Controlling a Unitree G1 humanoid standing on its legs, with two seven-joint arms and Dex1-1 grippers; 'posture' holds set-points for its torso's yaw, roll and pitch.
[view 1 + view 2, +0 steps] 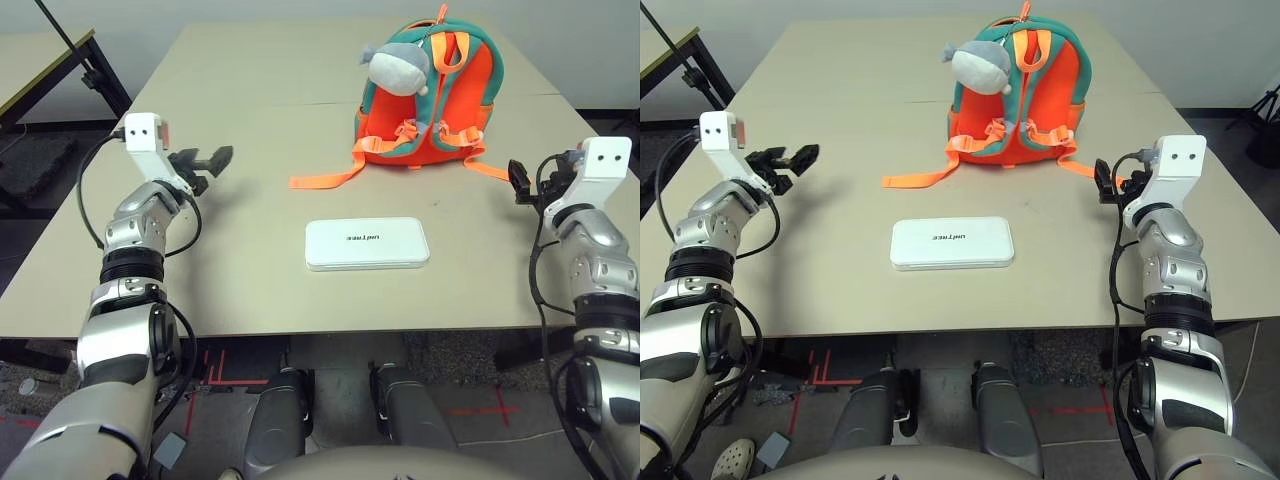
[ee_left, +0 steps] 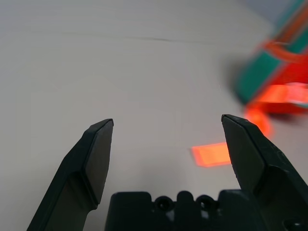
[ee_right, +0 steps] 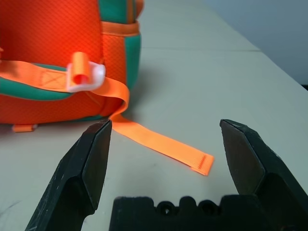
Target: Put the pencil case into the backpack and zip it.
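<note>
The white pencil case [image 1: 367, 243] lies flat on the table near its front edge, midway between my arms. The orange and teal backpack [image 1: 430, 95] stands upright farther back, its straps facing me, with the grey plush animal [image 1: 397, 68] hanging at its upper left. My left gripper [image 1: 212, 158] hovers open over the table, left of the case and well apart from it. Off the backpack's right side my right gripper [image 3: 166, 139] is open and holds nothing, pointing at an orange strap end [image 3: 163, 145] lying on the table.
A long orange strap [image 1: 325, 177] trails from the backpack's left side across the table. A seam [image 1: 290, 104] crosses the tabletop [image 1: 250, 280] behind my left gripper. Another table [image 1: 40, 65] stands at the far left, across a gap.
</note>
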